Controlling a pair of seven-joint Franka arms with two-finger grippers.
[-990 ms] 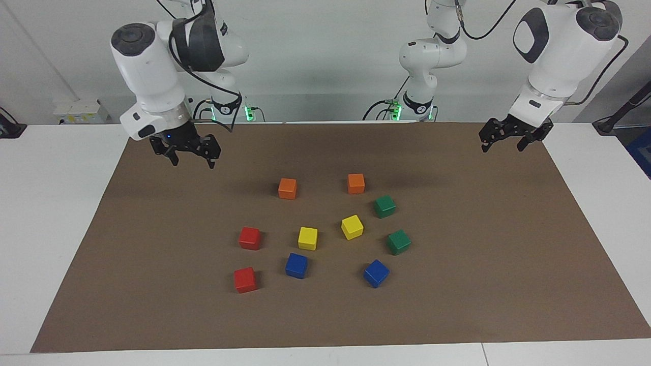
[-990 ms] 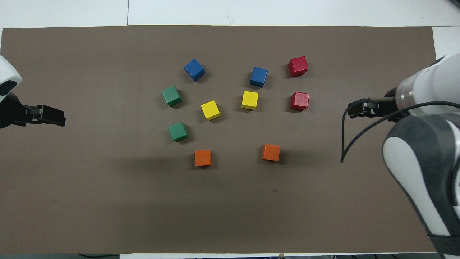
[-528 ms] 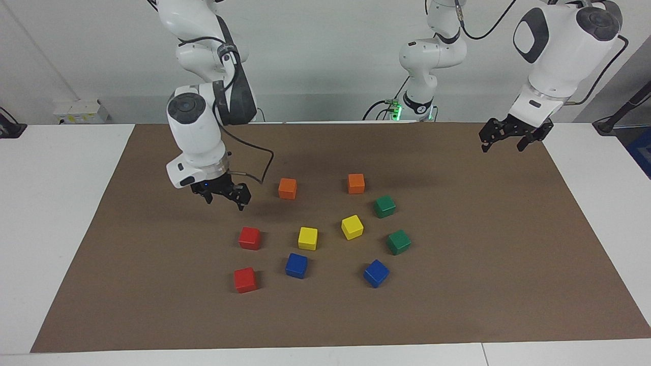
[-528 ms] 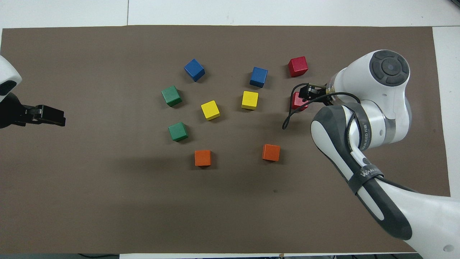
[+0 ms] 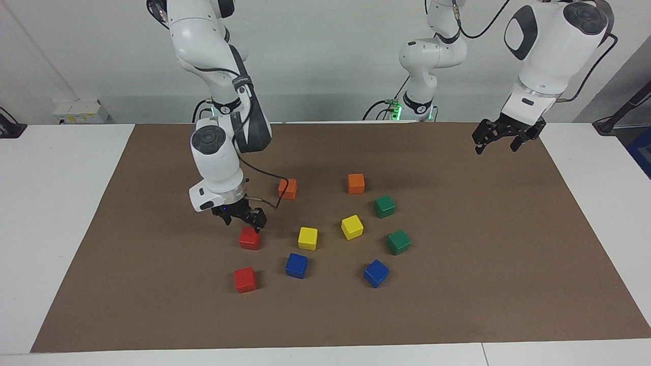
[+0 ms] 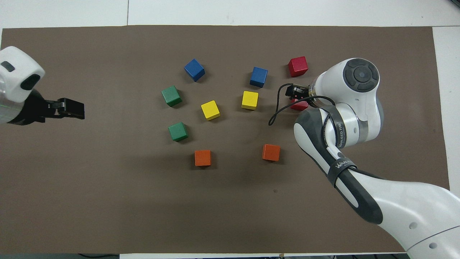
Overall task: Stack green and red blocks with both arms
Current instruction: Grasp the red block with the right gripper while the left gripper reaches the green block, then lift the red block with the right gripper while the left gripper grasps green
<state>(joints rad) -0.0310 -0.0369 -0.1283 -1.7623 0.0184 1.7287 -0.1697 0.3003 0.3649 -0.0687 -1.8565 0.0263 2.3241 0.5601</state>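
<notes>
Reaching down from its base at the robots' end of the table, the right white jointed arm bends at the elbow and points its wrist almost straight at the brown mat (image 5: pixel 457 315), so that the right small black two-finger gripper (image 5: pixel 245 220) hangs just above the nearer bright red glossy cube (image 5: pixel 249 238), its fingers spread apart and not touching the cube. In the overhead view the same gripper (image 6: pixel 295 92) covers only part of that red cube (image 6: pixel 300 105). The farther bright red glossy cube (image 5: pixel 245 280) sits on the mat a little farther from the robots, apart from the first. Toward the left arm's end of the cluster lie the two dark green glossy cubes, the nearer green cube (image 5: pixel 385 206) and the farther green cube (image 5: pixel 398 242), separate from each other. Between the red and green pairs sit two yellow cubes (image 5: pixel 307 238), with two blue cubes (image 5: pixel 296 265) farther from the robots and two orange cubes (image 5: pixel 288 188) nearer to them. The left white arm is moving, held high with its wrist angled down, and the left black two-finger gripper (image 5: pixel 501 136) hovers over the mat's edge at its own end of the table, fingers open, well apart from every cube.
</notes>
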